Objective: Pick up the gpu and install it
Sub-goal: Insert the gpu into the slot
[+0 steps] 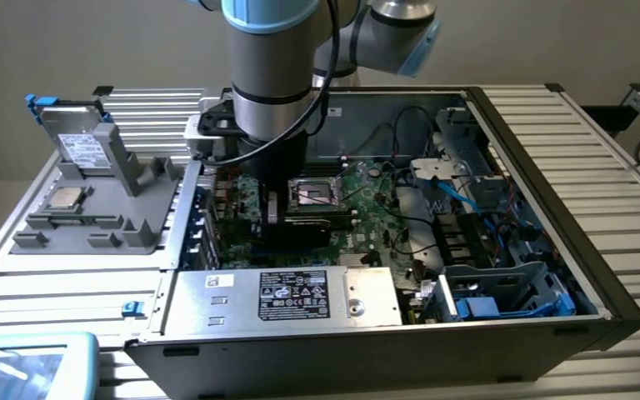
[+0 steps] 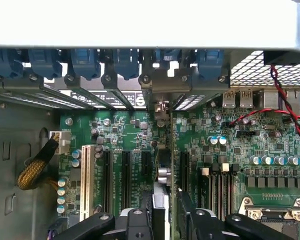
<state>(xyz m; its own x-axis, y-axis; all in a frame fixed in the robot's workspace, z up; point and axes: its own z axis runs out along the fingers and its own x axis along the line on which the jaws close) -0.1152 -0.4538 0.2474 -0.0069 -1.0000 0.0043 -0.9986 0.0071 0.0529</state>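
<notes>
Gripper (image 1: 281, 215) down in the computer case (image 1: 526, 158), right at the gpu (image 1: 303, 233).

In the exterior view, the gripper is seen low over the motherboard (image 1: 392, 229), with the gpu just under it. In the wrist view, the gpu (image 2: 164, 172) is seen on its edge, right at the gripper (image 2: 165, 222). Whether it is held tight or loose cannot be told.
</notes>
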